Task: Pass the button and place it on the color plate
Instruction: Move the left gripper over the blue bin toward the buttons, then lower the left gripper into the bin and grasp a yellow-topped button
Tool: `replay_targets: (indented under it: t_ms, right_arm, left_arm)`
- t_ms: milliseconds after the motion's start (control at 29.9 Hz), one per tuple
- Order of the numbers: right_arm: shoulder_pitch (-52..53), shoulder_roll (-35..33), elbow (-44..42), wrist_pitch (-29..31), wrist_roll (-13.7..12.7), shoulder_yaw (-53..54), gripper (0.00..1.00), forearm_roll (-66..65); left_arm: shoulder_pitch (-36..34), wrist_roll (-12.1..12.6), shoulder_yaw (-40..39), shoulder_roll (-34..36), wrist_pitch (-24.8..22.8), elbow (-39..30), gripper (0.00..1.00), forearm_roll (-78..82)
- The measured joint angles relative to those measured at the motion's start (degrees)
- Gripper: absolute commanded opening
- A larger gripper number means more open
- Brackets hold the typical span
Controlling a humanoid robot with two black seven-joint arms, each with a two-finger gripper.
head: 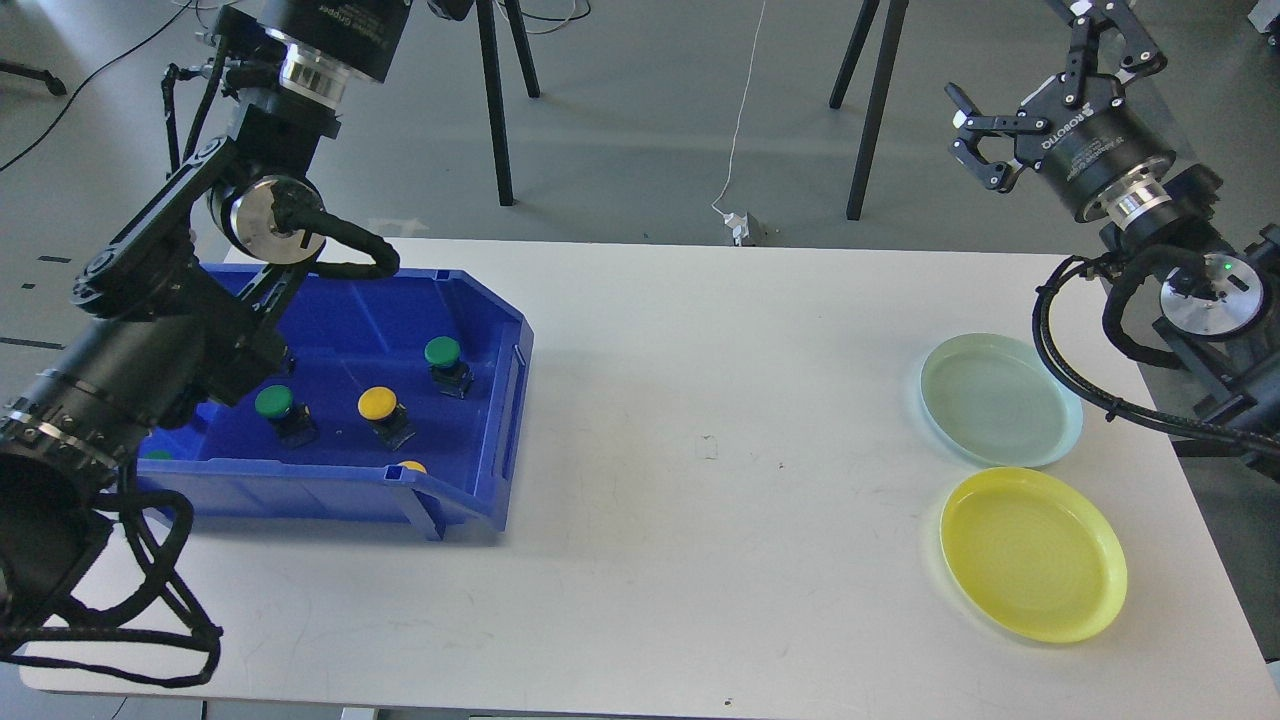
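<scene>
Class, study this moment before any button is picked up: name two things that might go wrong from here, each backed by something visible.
1. The buttons sit deep in the blue bin; the yellow button lies between its walls and two green buttons, so fingers may knock a neighbour.
2. The pale green plate and yellow plate sit almost touching, so a sloppy release by the right gripper may land on the wrong colour.

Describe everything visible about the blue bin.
The blue bin looks like glossy moulded plastic, open-topped, with a cut-down front lip. It sits flat on the white table at its left side. Inside lie green and yellow push buttons, some half hidden. The left arm passes over its rear left corner; contact is unclear.
</scene>
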Motion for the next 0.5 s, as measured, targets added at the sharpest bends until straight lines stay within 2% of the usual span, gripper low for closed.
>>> replay_targets:
  t_ms: [134, 268, 368, 502]
  right_arm:
    - [-0.9, -1.8, 0.0, 0.0, 0.8, 0.4, 0.99, 0.0]
    - [-2.4, -3.3, 0.0, 0.0, 1.0, 1.4, 0.99, -0.1]
    - [-3.4, -3.7, 0.0, 0.0, 1.1, 2.0, 0.99, -0.1]
    - [-4.6, -3.9, 0.0, 0.0, 1.1, 2.5, 0.99, -0.1]
  left_arm:
    - [-8.8, 0.0, 19.4, 10.4, 5.0, -6.9, 0.99, 5.1]
    - [-22.2, 0.0, 41.7, 19.6, 7.4, -10.4, 0.99, 15.4]
    - [-30.2, 0.0, 56.5, 23.0, 7.8, -11.1, 0.99, 30.7]
    - [-34.5, 0.0, 70.6, 25.7, 7.4, -10.5, 0.99, 51.8]
